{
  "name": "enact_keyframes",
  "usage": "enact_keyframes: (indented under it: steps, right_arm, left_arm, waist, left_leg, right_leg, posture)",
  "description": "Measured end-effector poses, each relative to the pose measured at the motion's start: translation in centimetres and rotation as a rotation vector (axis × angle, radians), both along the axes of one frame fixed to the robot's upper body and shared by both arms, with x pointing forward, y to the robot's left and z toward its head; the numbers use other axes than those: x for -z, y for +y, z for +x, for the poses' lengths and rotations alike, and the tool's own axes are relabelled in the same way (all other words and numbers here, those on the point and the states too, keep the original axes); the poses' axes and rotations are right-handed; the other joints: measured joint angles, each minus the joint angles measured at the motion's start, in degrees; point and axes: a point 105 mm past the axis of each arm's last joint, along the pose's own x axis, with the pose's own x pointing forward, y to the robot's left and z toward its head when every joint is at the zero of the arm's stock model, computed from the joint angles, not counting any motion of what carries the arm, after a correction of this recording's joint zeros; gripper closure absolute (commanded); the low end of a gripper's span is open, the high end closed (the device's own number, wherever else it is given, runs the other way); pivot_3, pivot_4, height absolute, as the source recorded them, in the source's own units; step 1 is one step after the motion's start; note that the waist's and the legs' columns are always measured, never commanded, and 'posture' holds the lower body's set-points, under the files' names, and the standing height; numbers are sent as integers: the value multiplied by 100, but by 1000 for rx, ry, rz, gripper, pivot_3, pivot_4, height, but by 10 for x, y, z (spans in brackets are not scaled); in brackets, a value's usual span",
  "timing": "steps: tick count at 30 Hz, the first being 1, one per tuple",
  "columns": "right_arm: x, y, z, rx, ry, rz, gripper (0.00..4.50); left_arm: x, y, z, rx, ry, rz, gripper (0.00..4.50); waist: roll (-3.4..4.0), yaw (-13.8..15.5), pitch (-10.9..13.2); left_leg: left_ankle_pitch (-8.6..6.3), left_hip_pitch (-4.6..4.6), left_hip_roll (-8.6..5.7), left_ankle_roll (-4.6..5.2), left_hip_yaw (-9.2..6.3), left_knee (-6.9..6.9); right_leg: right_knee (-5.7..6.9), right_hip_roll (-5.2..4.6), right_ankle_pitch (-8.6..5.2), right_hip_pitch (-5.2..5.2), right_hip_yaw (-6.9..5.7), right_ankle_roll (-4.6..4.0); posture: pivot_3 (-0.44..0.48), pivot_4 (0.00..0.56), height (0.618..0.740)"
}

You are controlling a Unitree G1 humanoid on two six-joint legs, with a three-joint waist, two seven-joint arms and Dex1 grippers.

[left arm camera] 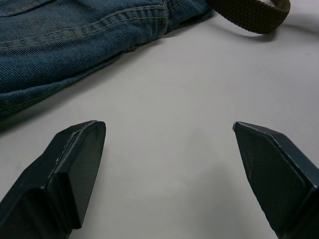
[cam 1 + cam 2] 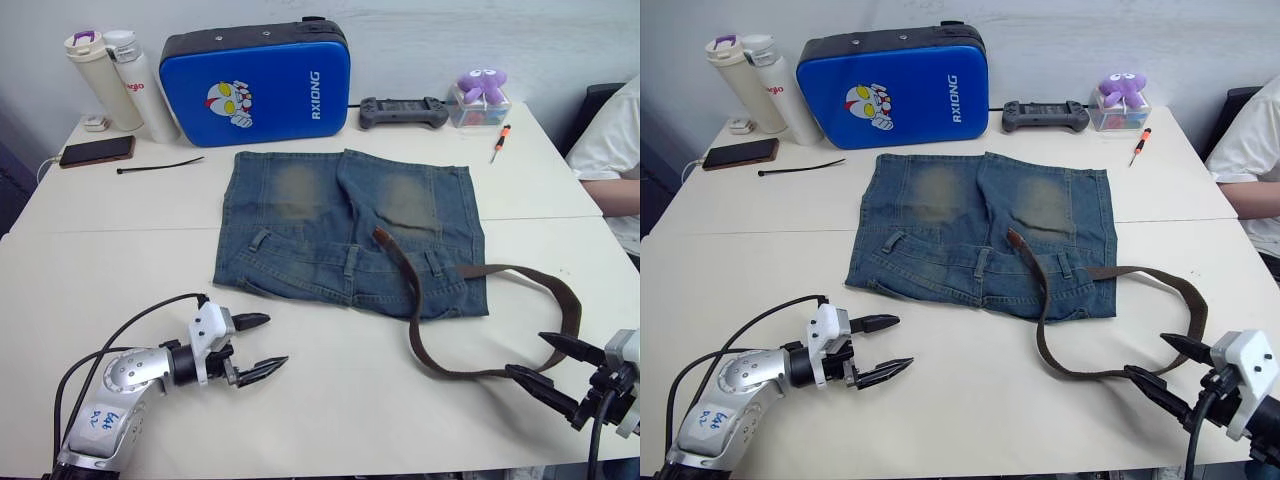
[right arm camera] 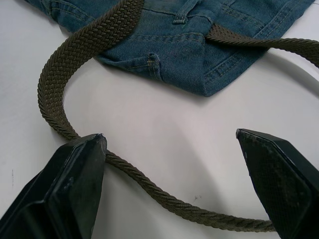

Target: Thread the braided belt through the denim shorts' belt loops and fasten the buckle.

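Note:
The denim shorts (image 2: 340, 225) lie flat mid-table, waistband toward me, with belt loops (image 2: 351, 262) along it. One brown end of the braided belt (image 2: 430, 362) rests on the shorts. The strap runs off the waistband, curves over the table and loops back to the shorts' right corner. The buckle is hidden. My left gripper (image 2: 277, 339) is open and empty on bare table near the shorts' front left corner. My right gripper (image 2: 524, 354) is open just in front of the belt's curve. In the right wrist view the strap (image 3: 65, 64) runs from one finger (image 3: 75, 184) to the other.
At the back stand a blue case (image 2: 255, 85), two bottles (image 2: 100, 80), a phone (image 2: 96, 151), a black cable tie (image 2: 158, 166), a game controller (image 2: 403, 112), a purple toy (image 2: 482, 85) and a screwdriver (image 2: 499, 142). A person's white sleeve (image 2: 610, 150) is at the right edge.

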Motion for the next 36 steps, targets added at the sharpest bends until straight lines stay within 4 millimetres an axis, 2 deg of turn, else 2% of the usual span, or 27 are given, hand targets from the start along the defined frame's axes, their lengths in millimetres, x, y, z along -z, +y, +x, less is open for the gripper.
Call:
enact_keyframes:
  steps: [12, 18, 27, 30, 33, 35, 36]
  right_arm:
    - [-1, 0, 0, 4, -6, -5, 20]
    - [-1, 0, 1, 6, -11, -6, 20]
    - [-3, 7, 1, 12, -24, -2, 20]
    - [-7, 14, 3, 10, -21, -6, 20]
    - [-29, 39, 27, -60, -85, -108, 20]
    - [-45, 58, 43, -98, -126, -147, 20]
    - [-48, 62, 47, -103, -135, -152, 20]
  left_arm:
    - [-5, -4, -2, 44, 81, -69, 0]
    - [-1, 1, -12, 57, 118, -72, 0]
    - [-19, -1, -10, 82, 110, -139, 0]
    - [-33, -7, -7, 163, 119, -147, 0]
    - [-79, -18, 10, 298, 60, -131, 0]
    - [-103, -19, 15, 352, 1, -92, 0]
    - [-108, -19, 16, 358, -12, -81, 0]
  waist:
    - [0, -8, 0]
    - [0, -57, 0]
    - [0, -64, 0]
    - [1, -61, -1]
    - [-4, -73, 1]
    - [-2, -133, -2]
    - [-2, -152, -1]
  left_leg:
    - [0, 0, 0, 0, 0, 1]
    - [0, 0, 0, 0, -1, 1]
    - [1, -1, 0, -1, -2, 3]
    - [2, -1, 0, -3, -4, 7]
    - [8, -8, 0, -7, -13, 27]
    - [12, 0, 0, -13, -12, 21]
    - [15, -4, 0, -16, -12, 20]
  right_leg:
    - [1, 0, 0, 0, -1, 0]
    - [1, 0, 0, 0, -1, 0]
    - [2, 0, 0, 1, -2, 0]
    - [7, 0, 0, 1, -4, 0]
    - [15, -1, 17, 2, -14, 0]
    - [13, 1, 22, 3, -12, 0]
    - [11, 2, 21, -1, -13, 0]
  posture:
    - [0, 150, 740]
    - [0, 150, 740]
    - [0, 150, 740]
    - [0, 150, 740]
    - [0, 150, 740]
    - [0, 150, 740]
    - [0, 150, 740]
